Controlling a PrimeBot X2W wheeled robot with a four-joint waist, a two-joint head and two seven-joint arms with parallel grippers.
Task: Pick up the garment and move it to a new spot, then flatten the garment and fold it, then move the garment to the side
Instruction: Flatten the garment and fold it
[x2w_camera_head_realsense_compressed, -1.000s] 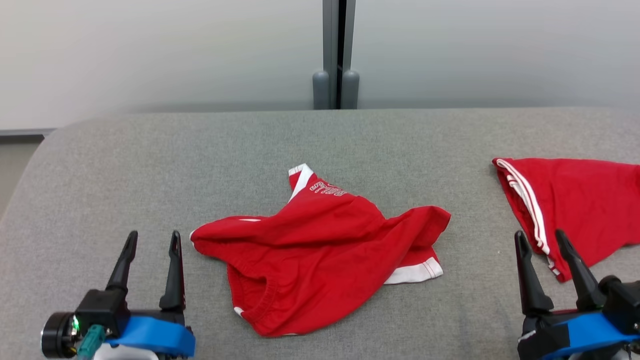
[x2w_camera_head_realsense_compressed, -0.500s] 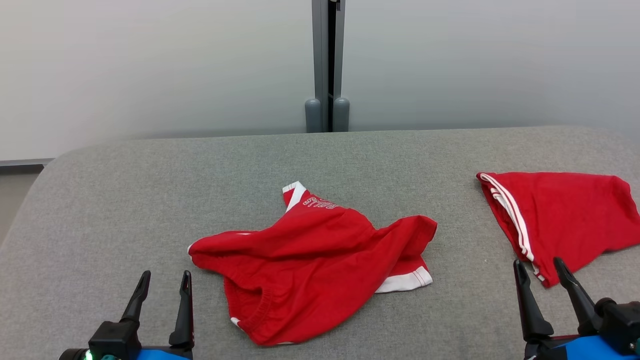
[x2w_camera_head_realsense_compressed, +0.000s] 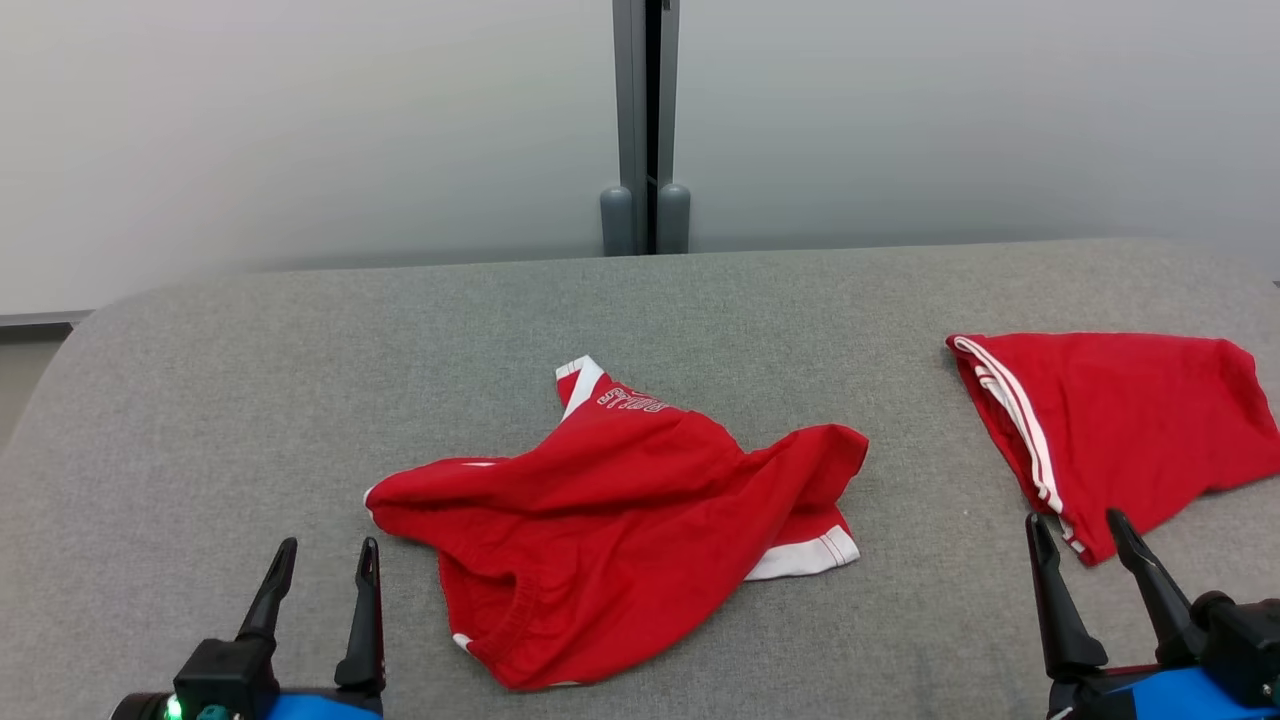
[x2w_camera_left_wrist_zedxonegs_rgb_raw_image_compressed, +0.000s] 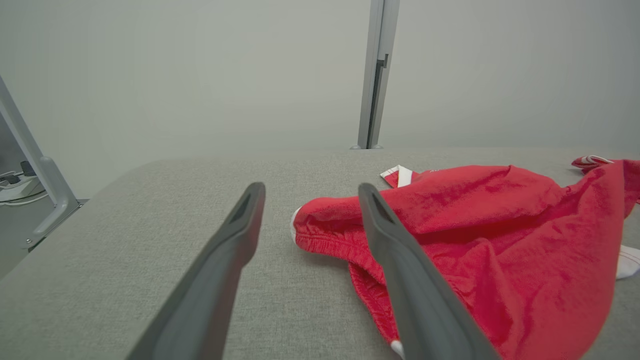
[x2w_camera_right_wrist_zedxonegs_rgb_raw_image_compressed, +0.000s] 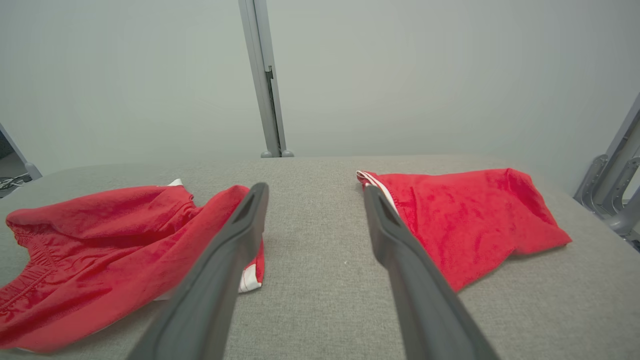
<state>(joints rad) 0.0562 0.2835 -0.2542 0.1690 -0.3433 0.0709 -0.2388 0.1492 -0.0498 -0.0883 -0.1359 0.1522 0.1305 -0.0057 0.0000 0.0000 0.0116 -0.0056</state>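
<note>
Left gripper (x2w_camera_head_realsense_compressed: 330, 545) at the lower left of the head view; two long dark fingers spread wide, nothing between them; it sits just left of the crumpled red garment (x2w_camera_head_realsense_compressed: 620, 520), apart from it; can't tell whether the tips touch the cloth below.

Right gripper (x2w_camera_head_realsense_compressed: 1074, 517) at the lower right; fingers also spread wide, empty; tips just beside the near corner of the folded red garment (x2w_camera_head_realsense_compressed: 1130, 420), contact not clear.

Crumpled red garment: soft red knit with white hem bands; lies bunched in the middle of the grey woven padded surface (x2w_camera_head_realsense_compressed: 300, 380); gathered elastic waistband at its near-left side; a flap with white lettering points to the far side; one white-banded hem sticks out at the near right.

Folded red garment: same red cloth, white stripes along its left edge; lies flat toward the right end of the surface; well apart from the crumpled one, bare grey between them.

Left wrist view: crumpled garment lies ahead and to the right; the right-hand finger overlaps its waistband edge in the picture; the garment's left end and bare surface show between the fingers.

Right wrist view: the gap between the fingers frames bare grey surface; crumpled garment on the left, folded one on the right.

Grey metal post (x2w_camera_head_realsense_compressed: 640, 120) stands upright behind the far edge, against a pale wall (x2w_camera_head_realsense_compressed: 300, 130).
</note>
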